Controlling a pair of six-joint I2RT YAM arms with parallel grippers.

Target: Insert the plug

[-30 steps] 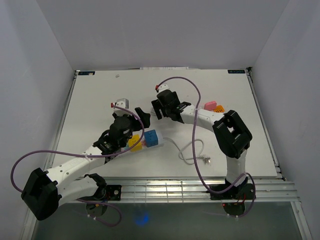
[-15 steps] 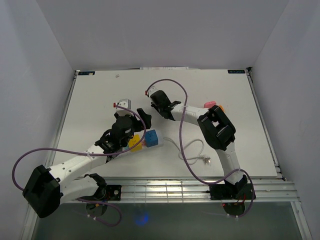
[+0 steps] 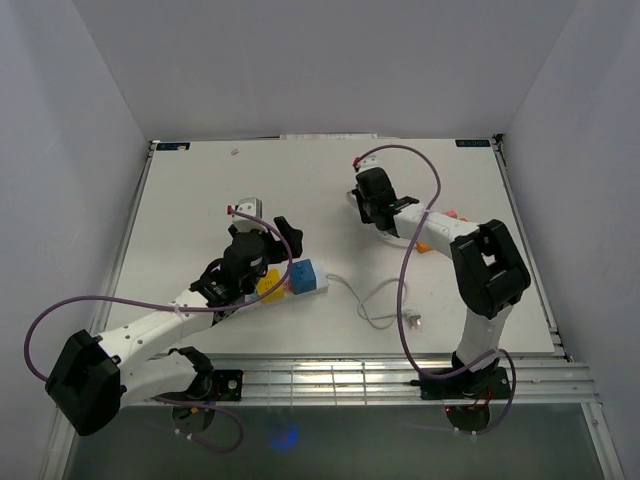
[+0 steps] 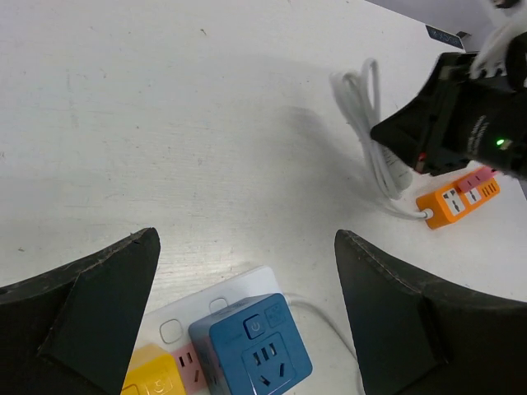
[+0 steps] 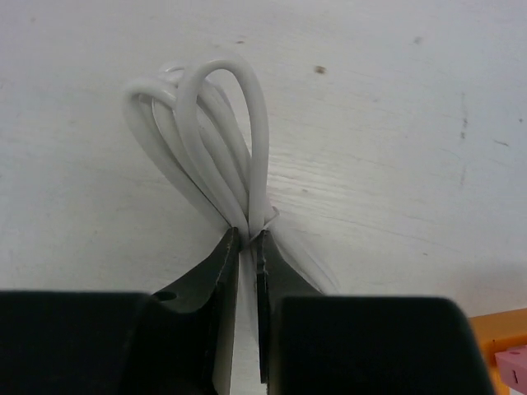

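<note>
Power strip (image 4: 247,281) on table (image 3: 200,180), coiled cable (image 5: 235,202) behind it, plug (image 3: 413,321) to strip's right

The white counter (image 3: 200,180) is carrying several electrical items. A white power strip (image 4: 239,298) is lying left of centre, with a blue cube adapter (image 4: 251,346) and a yellow adapter (image 4: 152,374) sitting in it. Its white cord (image 3: 342,285) is looping rightward and ending at a plug (image 3: 412,321) near the front edge. An orange socket block (image 4: 451,202) is lying at the right, touching a pink block (image 4: 478,177). A bundled white cable (image 5: 206,140) is held in the right gripper near them.
</note>
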